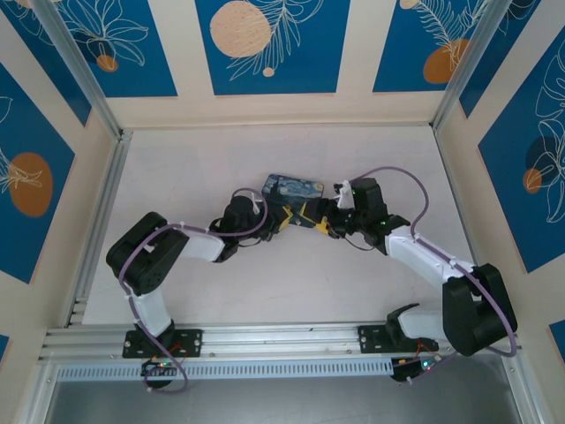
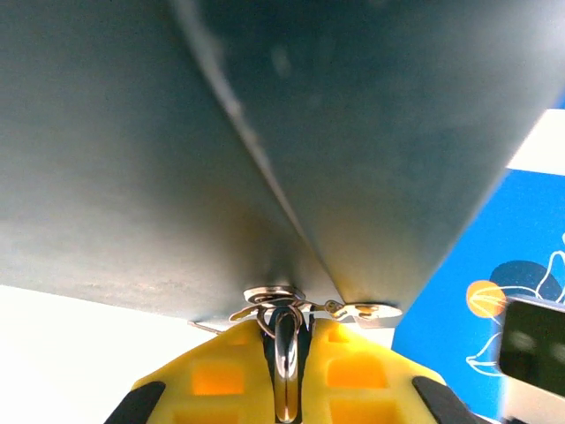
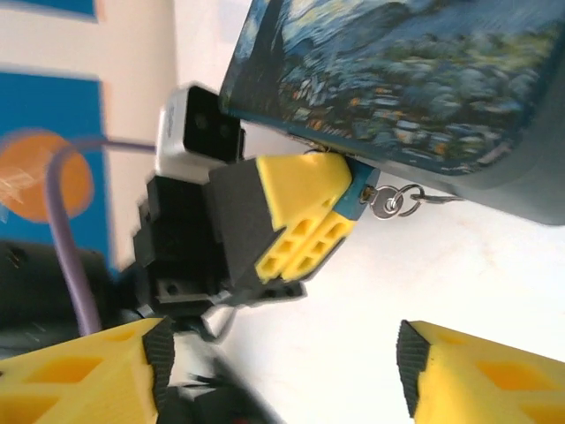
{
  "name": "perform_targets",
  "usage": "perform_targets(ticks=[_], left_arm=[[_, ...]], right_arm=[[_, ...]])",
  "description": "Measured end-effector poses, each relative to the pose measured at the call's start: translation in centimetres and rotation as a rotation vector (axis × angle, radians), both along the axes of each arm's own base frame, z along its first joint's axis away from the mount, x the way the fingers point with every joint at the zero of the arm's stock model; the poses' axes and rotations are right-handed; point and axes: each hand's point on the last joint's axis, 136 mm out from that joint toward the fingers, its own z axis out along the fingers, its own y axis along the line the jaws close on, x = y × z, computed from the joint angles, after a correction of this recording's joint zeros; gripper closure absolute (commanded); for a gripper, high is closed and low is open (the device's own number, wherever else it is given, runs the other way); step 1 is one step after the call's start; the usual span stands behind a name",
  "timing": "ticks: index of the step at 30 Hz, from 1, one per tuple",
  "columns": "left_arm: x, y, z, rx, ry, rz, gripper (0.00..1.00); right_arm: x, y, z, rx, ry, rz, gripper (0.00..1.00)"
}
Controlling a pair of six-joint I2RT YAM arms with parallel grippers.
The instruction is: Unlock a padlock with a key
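While the left gripper pinches the padlock with the key in it, right gripper near the padlock, jaws spread.

So the padlock, a small blue one beside the box with that swirly starry-night print, is held in the left gripper above the middle of the bench, tiny grey key stuck in its side keyhole fitting.

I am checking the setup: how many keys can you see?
1. The padlock is pinched in the left tool, the key stuck in it. More may hang hidden on its ring.
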Motion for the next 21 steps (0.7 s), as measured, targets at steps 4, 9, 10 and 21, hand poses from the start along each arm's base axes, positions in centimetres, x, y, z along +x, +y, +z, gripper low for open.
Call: perform_targets(ticks=[4,9,10,21], left_arm=[[-0.4,0.1,-0.9,0.024,0.037,-0.008,1.0],[-0.7,-0.2,-1.1,0.035,0.066,-0.031,1.0],[-0.7,-0.3,-1.1,0.035,0.07,-0.035,1.0],[-1.3,-0.7,-0.9,0.043,0.116,-0.075,1.0]], right_arm=[[-0.5,1.0,0.5,-0.229,-0.236,0.114,0.48],[-0.6,1.0,-0.7,-0.471,-0.431,0.22,0.62],[-0.4,0.9,-1.0,-0.507,-0.454,0.234,0.63],[0.2,1.1,-3.7,-0.702,-0.528,0.343,0.64]])
